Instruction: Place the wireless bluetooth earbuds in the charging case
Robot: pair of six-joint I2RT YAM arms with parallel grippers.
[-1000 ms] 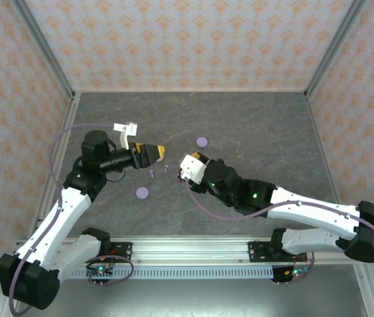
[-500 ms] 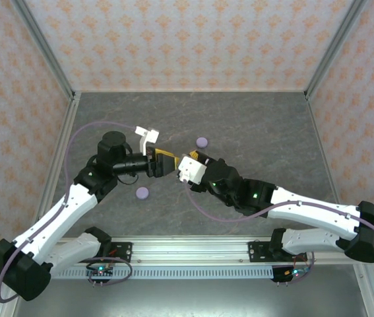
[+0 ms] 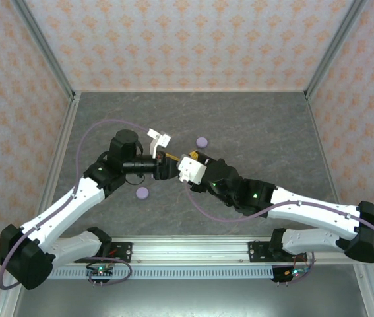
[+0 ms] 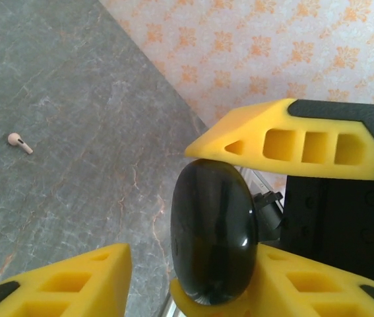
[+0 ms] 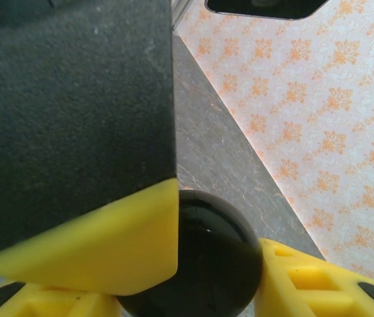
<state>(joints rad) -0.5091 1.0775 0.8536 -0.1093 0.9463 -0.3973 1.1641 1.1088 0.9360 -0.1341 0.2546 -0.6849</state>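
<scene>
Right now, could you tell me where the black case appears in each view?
Left wrist: case low centre.
Right wrist: bottom centre.
Top: hidden among the yellow fingers, centre.
Shared landmark: those yellow fingers against it.

A robotics lab, with a test booth built on a bench. Two white-and-black robot arms, the left arm point(image 3: 68, 205) and the right arm point(image 3: 312, 212), are bolted to a slotted metal rail point(image 3: 193, 254) behind them. Small circuit boards point(image 3: 101, 269) with green lights and loose wires sit at that rail. Lilac cables point(image 3: 104, 121) loop along the arms. Below the left gripper point(image 4: 159, 201) and right gripper point(image 5: 193, 277) lies a grey stone-look table top point(image 3: 252, 125); ahead of them and out to both sides stand flat panels point(image 3: 187, 39) papered in an orange flower print, joined by bare metal corner posts point(image 3: 45, 47)
</scene>
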